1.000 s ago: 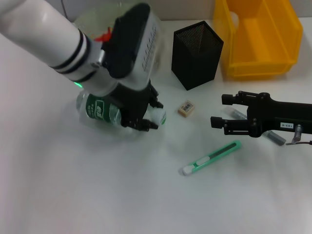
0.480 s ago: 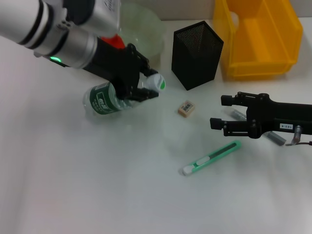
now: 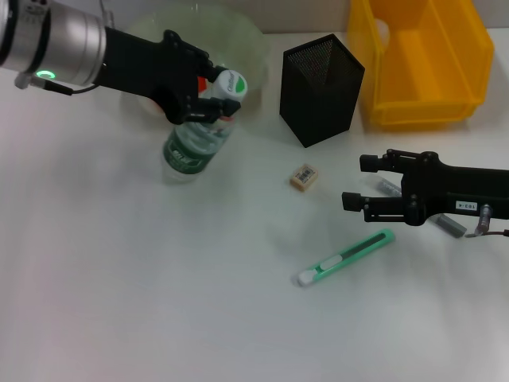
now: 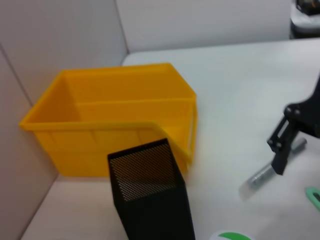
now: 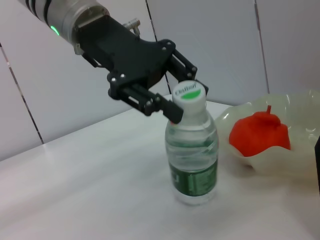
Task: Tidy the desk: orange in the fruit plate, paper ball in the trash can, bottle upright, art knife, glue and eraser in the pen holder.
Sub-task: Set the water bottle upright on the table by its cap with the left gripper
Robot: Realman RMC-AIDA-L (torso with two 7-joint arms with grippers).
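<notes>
While the bottle stands: it looks upright on the desk [image 3: 119, 302], near the fruit plate [image 3: 246, 36].
Bottle [image 3: 195, 139]: neck pinched by the left hand [image 3: 208, 94].
Risk: letting go off-centre or dragging the cap [image 5: 189, 93] could topple it toward the plate.
Right hand [image 3: 355, 181]: fingers spread, hovering by the glue [image 3: 445, 223], probably.
Waiting: art knife [image 3: 343, 258], eraser [image 3: 303, 177], pen holder [image 3: 320, 89].

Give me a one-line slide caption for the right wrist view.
Left tool grips the neck of the water bottle, standing it upright beside the fruit plate.
</notes>
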